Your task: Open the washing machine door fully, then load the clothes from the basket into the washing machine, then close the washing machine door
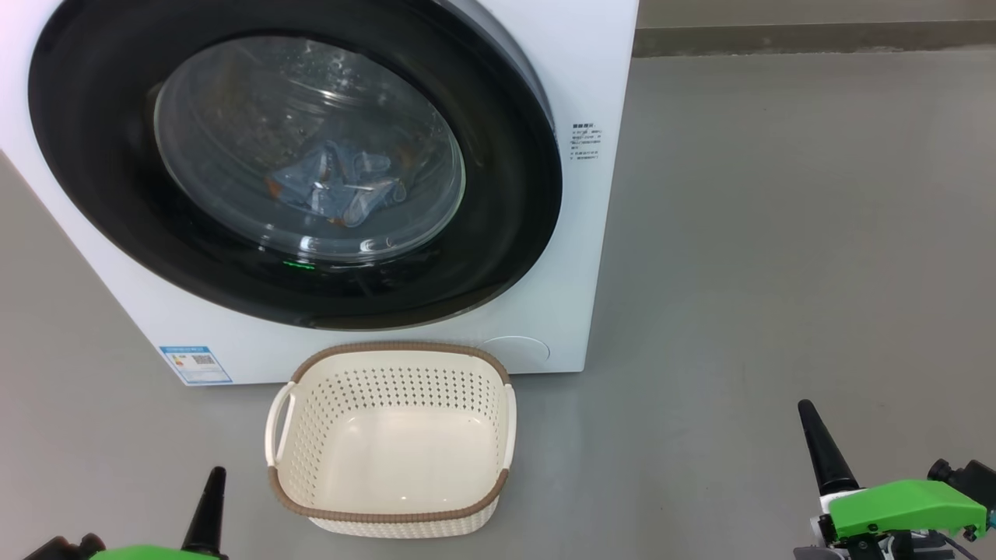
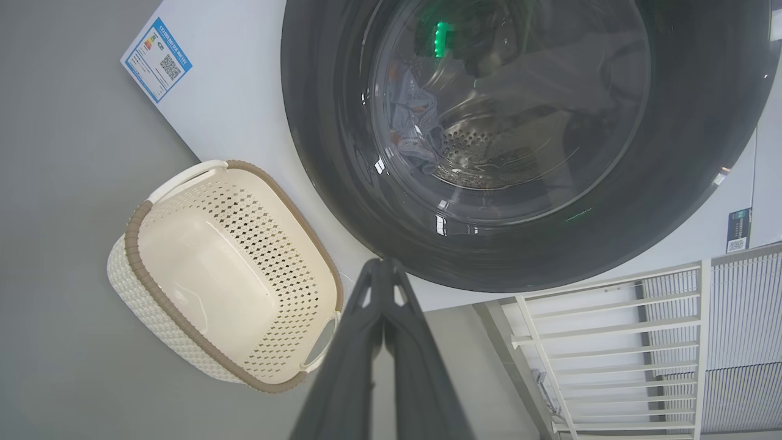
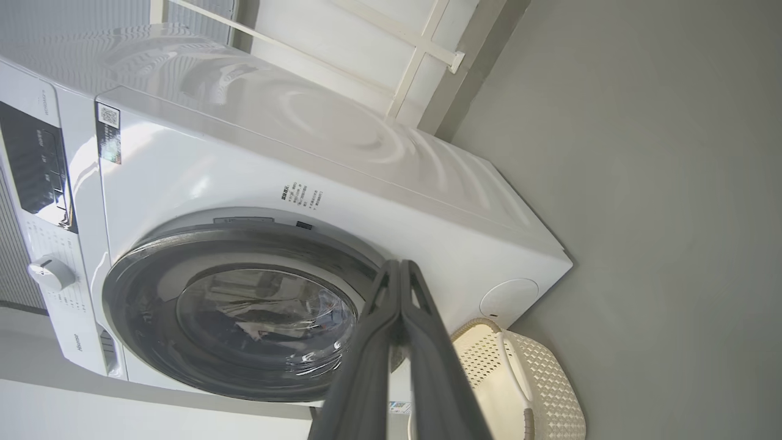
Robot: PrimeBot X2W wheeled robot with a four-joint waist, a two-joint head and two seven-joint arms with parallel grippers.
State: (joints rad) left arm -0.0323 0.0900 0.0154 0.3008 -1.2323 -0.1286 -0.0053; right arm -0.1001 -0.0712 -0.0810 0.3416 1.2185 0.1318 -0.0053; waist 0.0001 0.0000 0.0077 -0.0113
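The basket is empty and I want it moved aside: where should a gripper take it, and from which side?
Take the cream loop handle on the basket's left end, coming down from above with the left gripper. The basket stands upright, and that handle arches clear of the brown rim, probably leaving a gap for one finger.

Left end effector (image 1: pixel 216 476) and right end effector (image 1: pixel 806 408) both closed.

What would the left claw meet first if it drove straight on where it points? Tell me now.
Most likely the washing machine door: the shut left claw aims at its lower black rim. Depth is unclear, so the white front just below it could come first.
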